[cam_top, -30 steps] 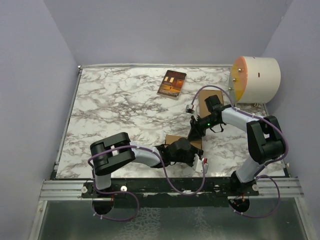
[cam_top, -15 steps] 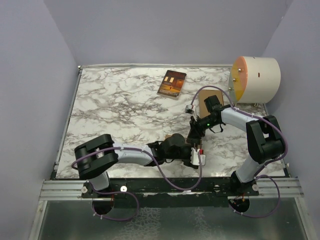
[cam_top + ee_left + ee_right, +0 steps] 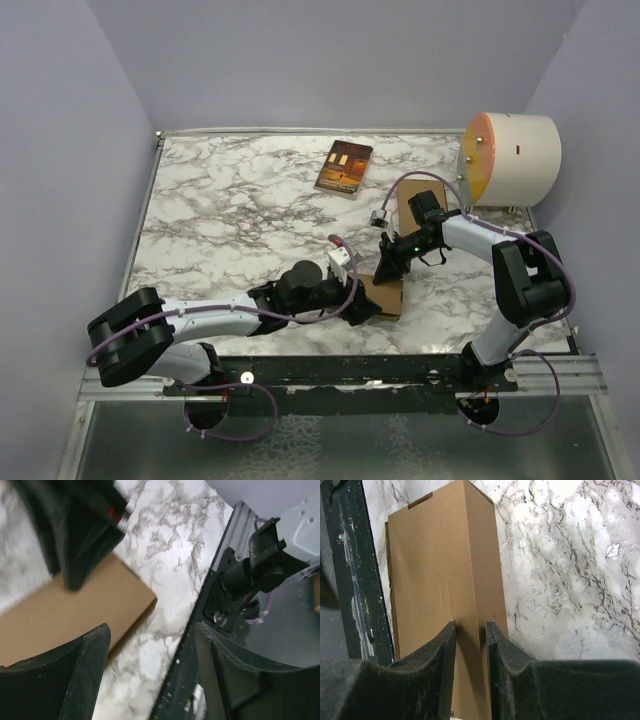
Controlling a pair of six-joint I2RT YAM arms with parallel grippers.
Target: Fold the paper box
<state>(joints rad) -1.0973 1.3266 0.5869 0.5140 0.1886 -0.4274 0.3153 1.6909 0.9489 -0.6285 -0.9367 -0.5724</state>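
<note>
Marble counter (image 3: pixel 220 220), five o'clock: paper box (image 3: pixel 388 297) mid-fold, our right gripper (image 3: pixel 470 627) pinching its ridge, left gripper (image 3: pixel 150 632) spread; we judge flap-tucking next.

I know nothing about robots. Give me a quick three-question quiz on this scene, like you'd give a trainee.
1. True or false: the left arm's jaws are shut on the paper box.
2. What lies flat near the far edge of the marble table? A) a book B) a mug C) a pair of scissors
3. Which arm's jaws pinch a folded edge of the box?
Key: 1 false, they stand open beside it; 2 A; 3 the right arm's jaws.
</note>
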